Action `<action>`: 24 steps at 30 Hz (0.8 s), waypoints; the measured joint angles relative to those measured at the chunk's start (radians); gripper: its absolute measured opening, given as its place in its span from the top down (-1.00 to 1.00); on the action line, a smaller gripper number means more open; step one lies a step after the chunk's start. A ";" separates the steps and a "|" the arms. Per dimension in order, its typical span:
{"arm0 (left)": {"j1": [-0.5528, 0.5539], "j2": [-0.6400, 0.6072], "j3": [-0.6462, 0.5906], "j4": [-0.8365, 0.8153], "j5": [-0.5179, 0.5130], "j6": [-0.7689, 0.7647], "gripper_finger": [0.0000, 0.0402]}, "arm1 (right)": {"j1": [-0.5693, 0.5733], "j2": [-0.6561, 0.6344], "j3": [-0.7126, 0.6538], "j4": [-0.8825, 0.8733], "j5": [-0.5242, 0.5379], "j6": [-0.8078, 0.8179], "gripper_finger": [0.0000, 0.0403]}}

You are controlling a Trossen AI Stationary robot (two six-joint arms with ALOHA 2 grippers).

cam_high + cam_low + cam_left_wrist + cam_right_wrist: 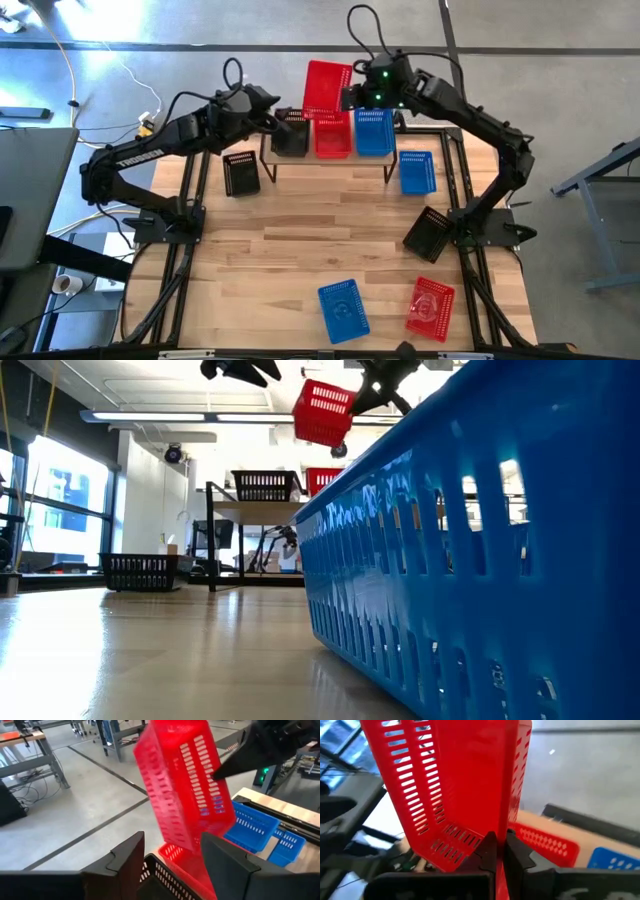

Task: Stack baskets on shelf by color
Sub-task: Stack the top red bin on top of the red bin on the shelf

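Standing by the table, here's the layout from left to right. A black basket (241, 174) sits on the tabletop (300, 250) just left of the shelf (330, 160). The left gripper (278, 116) hangs right above the black basket on the shelf (291, 133), jaws part open and holding nothing; in its wrist view the fingers (127, 857) stand apart with the black rim showing between them.

On the shelf it goes black, then a red basket on the shelf (333, 135) in the middle, then a blue basket on the shelf (374, 131) at the right end.

The right gripper (352, 97) is over the far edge of the shelf, jaws pressed together on the wall of a lifted red basket (328, 87), which is tilted in the air above and a bit behind the shelf's red one, not touching it.

Another blue basket (416, 172) lies on the table just right of the shelf, and a tilted black basket (428, 235) is nearer, by the right arm's base. Along the near edge: a blue basket near the front (343, 310) and a red basket near the front (431, 308), side by side but apart.
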 joint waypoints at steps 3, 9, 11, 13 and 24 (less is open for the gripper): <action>0.011 -0.011 0.000 0.000 0.000 0.000 0.08 | -0.030 0.000 0.000 -0.011 -0.076 0.033 1.00; 0.030 -0.017 0.000 -0.027 -0.001 0.000 0.08 | -0.074 -0.003 0.054 -0.074 -0.123 0.043 1.00; 0.033 -0.017 0.000 -0.038 -0.001 0.000 0.08 | -0.083 -0.004 0.092 -0.093 -0.120 0.021 1.00; 0.033 -0.017 0.000 -0.049 -0.001 0.000 0.08 | -0.097 -0.005 0.124 -0.116 -0.125 0.018 1.00; 0.033 -0.017 0.000 -0.136 -0.001 -0.001 0.08 | -0.112 -0.004 0.131 -0.273 -0.187 0.109 1.00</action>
